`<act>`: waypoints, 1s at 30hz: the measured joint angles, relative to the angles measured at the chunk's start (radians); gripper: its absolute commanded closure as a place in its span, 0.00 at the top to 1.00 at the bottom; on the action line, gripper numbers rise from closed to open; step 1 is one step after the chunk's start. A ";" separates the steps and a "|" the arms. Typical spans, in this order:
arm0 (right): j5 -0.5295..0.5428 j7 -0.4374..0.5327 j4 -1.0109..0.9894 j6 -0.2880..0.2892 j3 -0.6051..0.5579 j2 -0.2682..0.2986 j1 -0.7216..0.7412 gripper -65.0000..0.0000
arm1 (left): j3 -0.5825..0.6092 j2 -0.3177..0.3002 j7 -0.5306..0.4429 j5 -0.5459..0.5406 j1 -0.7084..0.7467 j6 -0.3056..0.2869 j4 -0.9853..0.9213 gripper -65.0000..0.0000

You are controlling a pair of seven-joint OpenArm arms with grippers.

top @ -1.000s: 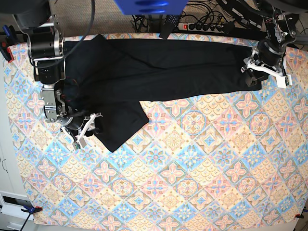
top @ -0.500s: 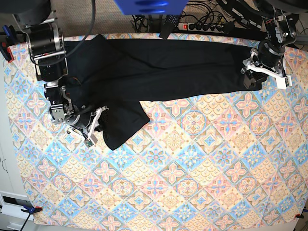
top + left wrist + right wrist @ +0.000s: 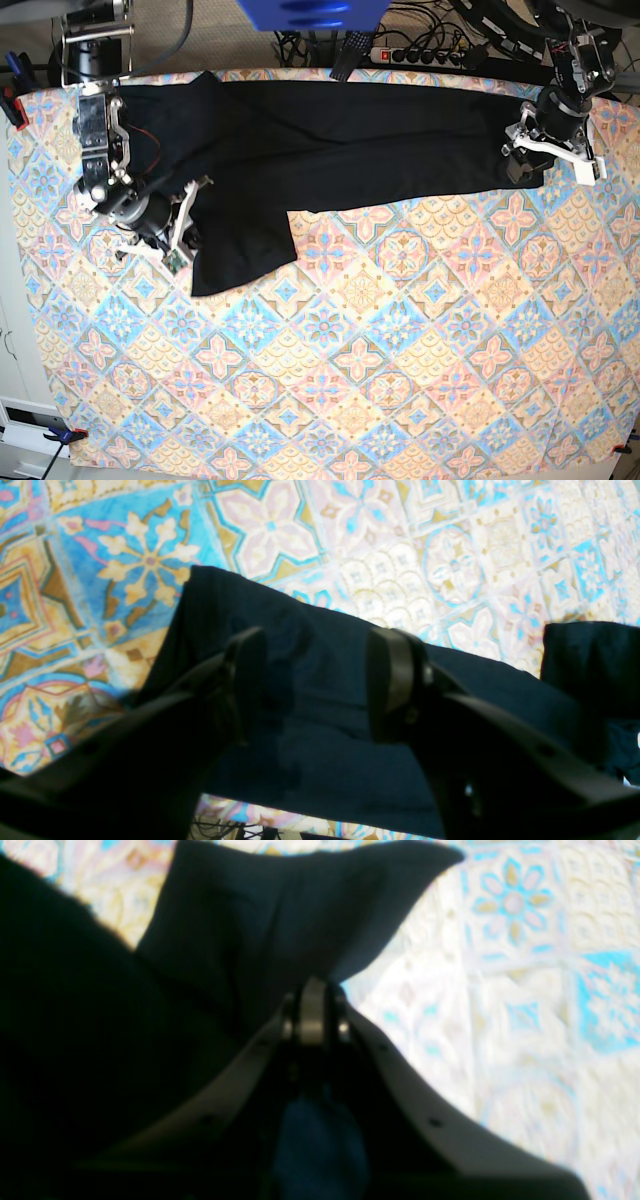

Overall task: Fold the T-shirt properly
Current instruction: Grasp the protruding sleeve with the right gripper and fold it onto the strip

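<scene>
Right hand [image 3: 312, 1012] of mine clamped on black T-shirt [image 3: 340, 140] sleeve edge, left hand [image 3: 315, 680] parted over its hem, patterned worktop [image 3: 400, 360] beneath

The T-shirt [image 3: 340, 140] was soft black cloth, matt. Under it the tablecloth [image 3: 400, 360] looked like smooth printed fabric in pale blue, pink and yellow tiles. The left gripper [image 3: 315, 680] had dull black fingers [image 3: 395, 675], seemingly plastic, while the right gripper [image 3: 312, 1010] showed a grey metallic-looking tip.
</scene>
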 measured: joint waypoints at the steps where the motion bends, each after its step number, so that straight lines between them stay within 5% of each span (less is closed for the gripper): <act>1: 0.000 -0.012 0.036 0.001 0.008 0.002 -0.025 0.01 | 0.000 0.000 0.002 0.000 0.000 0.000 0.000 0.49; 10: 0.003 -0.053 0.306 0.003 0.123 -0.001 -0.262 0.01 | 0.000 0.000 0.003 0.000 0.002 0.000 -0.001 0.49; 30: 0.003 -0.045 0.355 0.003 0.204 0.002 -0.562 0.01 | 0.000 0.000 0.003 0.000 -0.024 0.000 -0.063 0.49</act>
